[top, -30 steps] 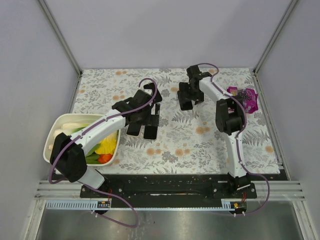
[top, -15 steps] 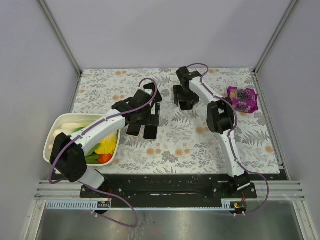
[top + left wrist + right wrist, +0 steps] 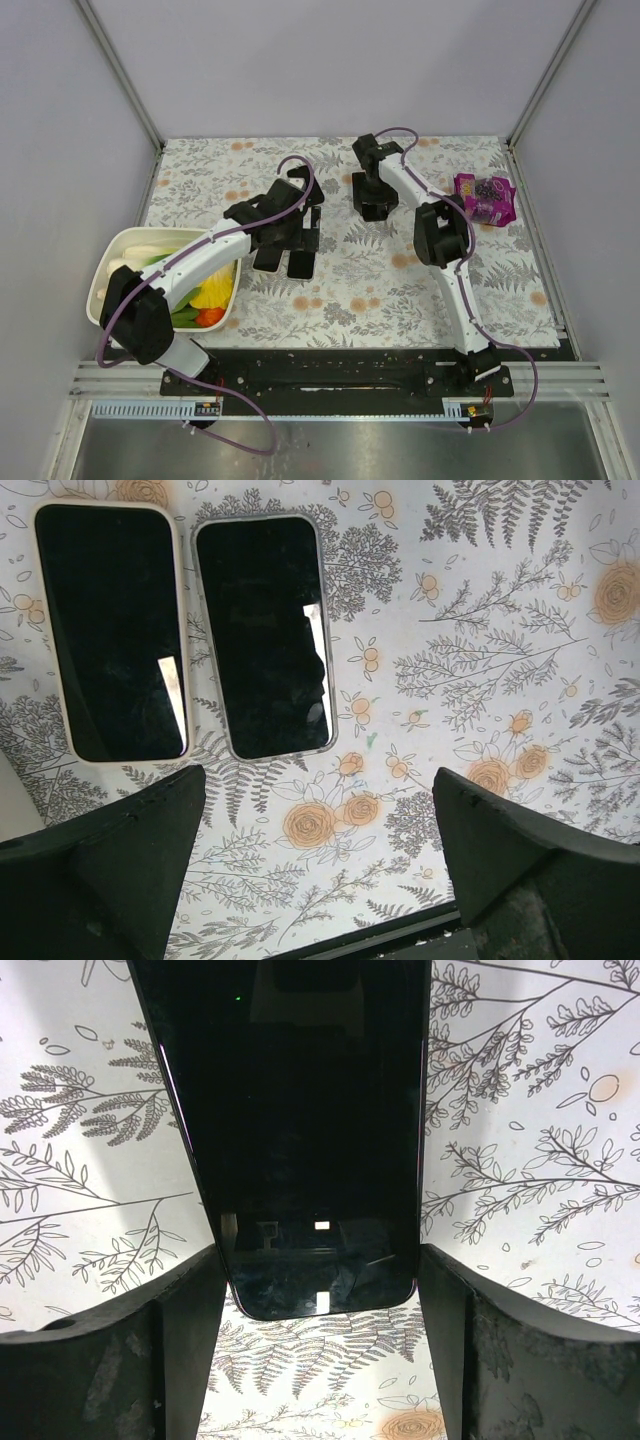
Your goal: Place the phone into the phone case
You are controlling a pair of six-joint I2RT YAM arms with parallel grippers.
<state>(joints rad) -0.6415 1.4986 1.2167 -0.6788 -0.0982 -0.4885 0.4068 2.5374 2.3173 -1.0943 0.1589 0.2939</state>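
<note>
1. Right wrist view: the phone lies flat on the floral table, about 1 o'clock from its middle.
2. My right gripper straddles its near end, fingers close along both sides; I cannot tell whether they press.
3. My left gripper is spread wide with nothing between its fingers, above two dark slabs at 9 o'clock: one pale-rimmed, one silver-rimmed, side by side.
4. A bowl sits at 8 o'clock, a purple packet at 2.
</note>
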